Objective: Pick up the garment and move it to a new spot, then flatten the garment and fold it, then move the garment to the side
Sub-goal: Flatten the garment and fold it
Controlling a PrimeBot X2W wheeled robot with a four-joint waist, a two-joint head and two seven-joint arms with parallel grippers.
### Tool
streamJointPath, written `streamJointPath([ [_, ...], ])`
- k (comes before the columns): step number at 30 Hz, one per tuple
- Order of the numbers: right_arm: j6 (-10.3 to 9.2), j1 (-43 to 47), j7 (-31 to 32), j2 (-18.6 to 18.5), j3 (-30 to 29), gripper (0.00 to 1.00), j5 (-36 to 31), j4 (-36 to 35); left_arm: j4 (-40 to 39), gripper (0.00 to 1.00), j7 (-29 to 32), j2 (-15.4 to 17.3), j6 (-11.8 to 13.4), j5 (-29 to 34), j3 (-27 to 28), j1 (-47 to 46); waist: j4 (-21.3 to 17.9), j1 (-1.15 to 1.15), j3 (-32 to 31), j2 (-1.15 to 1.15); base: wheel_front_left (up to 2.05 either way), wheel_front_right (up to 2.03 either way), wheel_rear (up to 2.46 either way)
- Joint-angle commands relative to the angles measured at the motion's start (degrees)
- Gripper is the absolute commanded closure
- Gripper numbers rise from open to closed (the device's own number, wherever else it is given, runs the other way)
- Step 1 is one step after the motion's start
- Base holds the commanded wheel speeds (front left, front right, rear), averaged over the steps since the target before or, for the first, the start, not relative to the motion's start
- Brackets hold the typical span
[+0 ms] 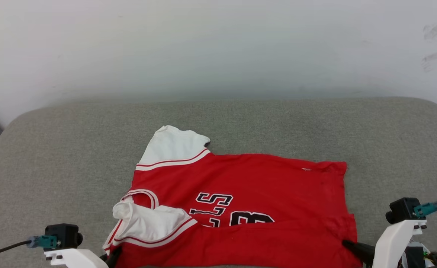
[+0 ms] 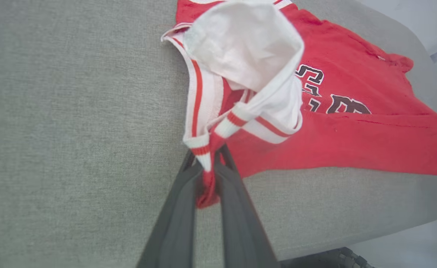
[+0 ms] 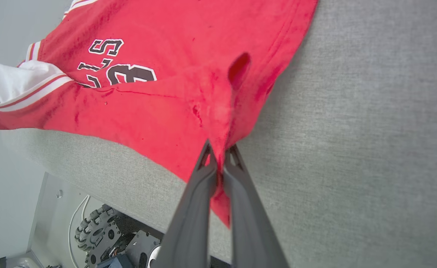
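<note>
Left claw [image 2: 209, 160] and right claw [image 3: 220, 149] grip the red jersey [image 1: 255, 175] by its near corners.
One clamps striped trim [image 2: 202, 149], the other red hem [image 3: 222, 119], both at the grey padded tabletop's [image 1: 73, 149] near edge, where the jersey lies spread; paired holds likely keep the fold straight.

The garment [image 1: 248, 193] lies on the padded surface [image 1: 54, 156], low in the middle of the head view, with its near edge folded up over itself. The far sleeve [image 1: 173, 147] juts toward the upper left. The near sleeve [image 1: 147, 223] rests on the body at lower left. The left gripper [image 1: 112, 257] pinches the lower-left corner, and the right gripper [image 1: 348, 245] pinches the lower-right. A wall [image 1: 218, 44] stands behind.
</note>
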Motion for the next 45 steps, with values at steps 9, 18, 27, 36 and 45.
streamJointPath([
  [9,0.0,2.9,-3.3,1.8,0.2,0.0,-2.2,2.3,5.0,0.0,-1.4,-2.3,-1.5,-1.8,-0.9,-0.6,-1.1,0.01,0.5,0.0,0.0,0.0,0.0],
  [18,0.0,-0.3,-22.0,1.6,-0.6,0.0,-10.0,-0.3,8.4,0.0,-12.8,-3.4,1.7,4.5,2.4,-7.7,-5.4,0.01,2.8,0.0,0.0,0.0,0.0],
  [27,0.0,-5.5,-34.7,3.2,-1.9,0.0,-15.4,-3.2,12.0,0.0,-16.8,-3.6,1.8,8.2,2.3,-21.9,-9.7,0.01,10.4,0.0,0.0,0.0,0.0],
  [36,-0.01,-11.4,-39.8,4.8,-2.7,0.0,-17.8,-7.8,20.1,0.0,-7.2,1.2,-1.6,7.0,2.0,-38.9,-14.4,0.01,20.1,0.0,0.0,0.0,0.0],
  [45,-0.01,-13.9,-41.3,6.5,-3.9,0.0,-18.2,-11.6,24.9,0.0,14.9,10.1,-3.5,4.7,0.3,-52.9,-18.1,0.01,27.6,0.0,0.0,0.0,0.0],
])
